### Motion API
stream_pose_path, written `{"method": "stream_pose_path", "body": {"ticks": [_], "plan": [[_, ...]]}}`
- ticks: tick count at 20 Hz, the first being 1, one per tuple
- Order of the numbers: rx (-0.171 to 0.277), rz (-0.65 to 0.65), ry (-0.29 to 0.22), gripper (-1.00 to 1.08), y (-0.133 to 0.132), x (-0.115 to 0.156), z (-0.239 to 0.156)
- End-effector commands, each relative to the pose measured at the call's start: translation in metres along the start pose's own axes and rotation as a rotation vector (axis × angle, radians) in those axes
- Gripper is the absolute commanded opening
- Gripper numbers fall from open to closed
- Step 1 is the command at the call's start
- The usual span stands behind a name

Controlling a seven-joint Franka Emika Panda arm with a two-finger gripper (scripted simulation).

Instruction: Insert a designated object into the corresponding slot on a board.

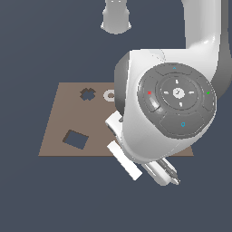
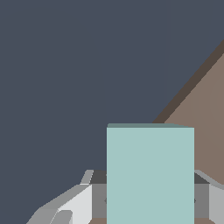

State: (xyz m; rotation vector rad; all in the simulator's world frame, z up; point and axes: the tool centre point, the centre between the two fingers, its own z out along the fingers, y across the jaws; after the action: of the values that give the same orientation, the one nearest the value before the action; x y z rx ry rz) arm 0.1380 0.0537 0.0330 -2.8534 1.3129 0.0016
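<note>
In the wrist view the light teal rectangular block (image 2: 150,175) stands between grey finger pads (image 2: 99,199) on either side, and my gripper (image 2: 150,202) is shut on it. Past the block runs an edge of the brown board (image 2: 205,113). In the exterior view the board (image 1: 59,122) lies flat, with the dark rectangular slot (image 1: 75,139) near its front left corner. My gripper (image 1: 170,176) hangs over the board's front edge, far to the exterior view's right of the slot. The arm hides the block in that view.
A dark cross-shaped cut-out (image 1: 87,94) and a white ring (image 1: 109,95) sit along the board's far side. The arm's bulky white wrist (image 1: 167,108) covers the board's right half. The robot base (image 1: 116,20) stands behind the board on dark floor.
</note>
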Motion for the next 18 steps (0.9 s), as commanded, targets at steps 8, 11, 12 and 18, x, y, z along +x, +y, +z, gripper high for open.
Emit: {"method": "stream_pose_path", "body": {"ticks": [8, 11, 12, 18], "plan": [[0.001, 0.318, 0.000, -1.00, 0.030, 0.052, -0.003], [0.001, 0.413, 0.000, -1.00, 0.042, 0.066, -0.003], [0.001, 0.445, 0.000, -1.00, 0.046, 0.070, -0.004], [0.001, 0.639, 0.000, -1.00, 0.076, 0.092, -0.005]]}}
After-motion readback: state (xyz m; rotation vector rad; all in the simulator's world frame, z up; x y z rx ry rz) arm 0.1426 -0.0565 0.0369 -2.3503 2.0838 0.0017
